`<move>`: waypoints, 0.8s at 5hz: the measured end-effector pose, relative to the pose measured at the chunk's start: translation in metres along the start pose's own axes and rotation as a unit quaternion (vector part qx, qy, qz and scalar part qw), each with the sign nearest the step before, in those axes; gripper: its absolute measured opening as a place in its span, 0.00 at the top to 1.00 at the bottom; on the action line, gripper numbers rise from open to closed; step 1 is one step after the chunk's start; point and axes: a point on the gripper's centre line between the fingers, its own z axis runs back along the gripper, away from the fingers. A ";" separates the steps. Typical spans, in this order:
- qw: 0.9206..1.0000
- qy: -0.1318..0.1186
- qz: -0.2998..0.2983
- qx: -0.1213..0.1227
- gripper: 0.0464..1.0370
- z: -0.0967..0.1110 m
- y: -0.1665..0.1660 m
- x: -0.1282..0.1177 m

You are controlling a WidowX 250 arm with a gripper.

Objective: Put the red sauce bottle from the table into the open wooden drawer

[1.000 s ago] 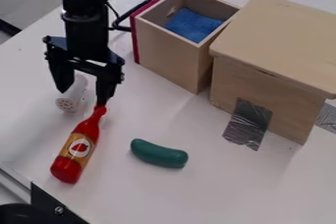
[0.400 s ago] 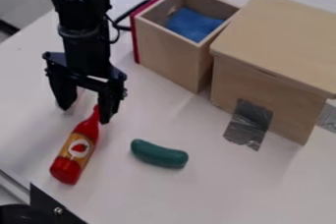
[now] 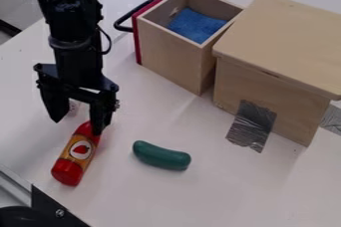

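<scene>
camera view shows the gripper [image 3: 77,127] with its fingers spread, hanging at the upper end of the red bottle [image 3: 75,157], one finger in front of its neck. the bottle lies on the white table [image 3: 200,191], near a green pickle [image 3: 161,156]. farther back, an open wooden drawer [image 3: 168,54] with a blue cloth [image 3: 195,26] inside stands beside a wooden box [image 3: 283,47].
</scene>
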 end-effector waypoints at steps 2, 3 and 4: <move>1.000 0.003 -0.005 0.004 0.04 -0.005 0.000 -0.020; 1.000 0.006 -0.003 0.005 0.04 -0.009 -0.002 -0.030; 1.000 0.006 0.000 0.009 0.04 -0.011 -0.002 -0.032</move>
